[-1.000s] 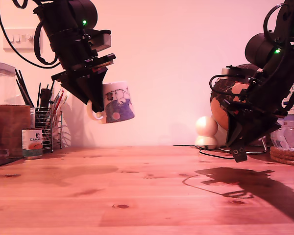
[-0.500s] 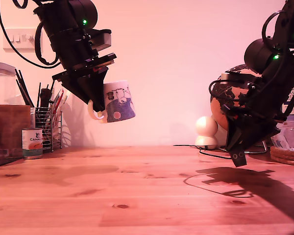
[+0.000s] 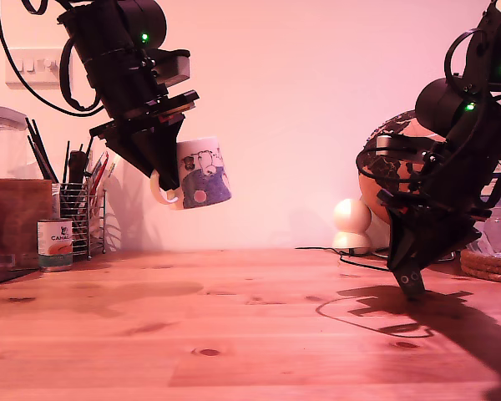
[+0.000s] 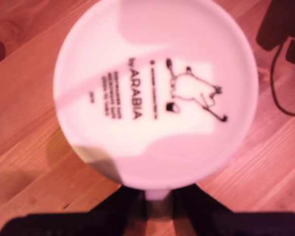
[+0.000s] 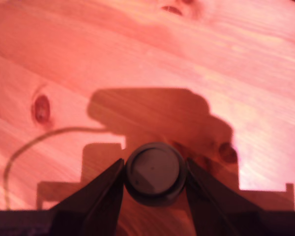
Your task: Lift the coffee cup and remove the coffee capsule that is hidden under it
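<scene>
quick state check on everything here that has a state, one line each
coffee cup: held in the air, tilted, clear of the table.
my first gripper: shut on the coffee cup at its handle.
coffee capsule: gripped between two fingers, above the table.
my second gripper: shut on the coffee capsule, low over the table.
tin can: upright on the table.

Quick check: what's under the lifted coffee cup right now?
Only bare wooden table lies below the coffee cup held in my first pincer. The coffee capsule sits in my second pincer.
</scene>
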